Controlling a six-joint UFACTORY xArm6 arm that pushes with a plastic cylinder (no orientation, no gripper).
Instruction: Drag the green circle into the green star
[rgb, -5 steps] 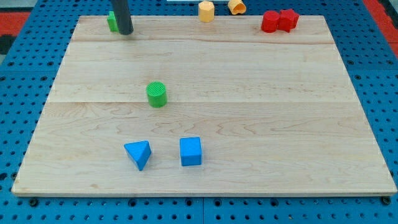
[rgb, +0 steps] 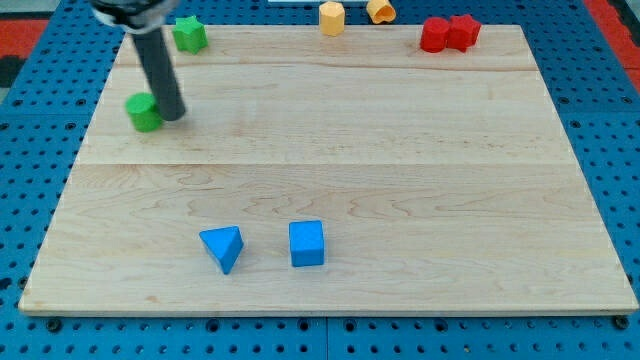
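The green circle (rgb: 144, 112) is a short green cylinder at the board's left side, in the upper part. My tip (rgb: 173, 115) rests right against the circle's right side. The rod rises from there toward the view's top left. The green star (rgb: 189, 34) lies near the board's top edge, above and a little right of the circle, apart from it.
Two orange blocks (rgb: 331, 17) (rgb: 379, 10) sit at the top edge near the middle. Two red blocks (rgb: 449, 33) touch each other at the top right. A blue triangle (rgb: 223, 247) and a blue cube (rgb: 307, 243) lie near the bottom. The wooden board (rgb: 420, 180) rests on a blue pegboard.
The green circle has moved from the board's middle left up and to the left. My tip has come from beside the green star to the circle's right side. The star now shows fully.
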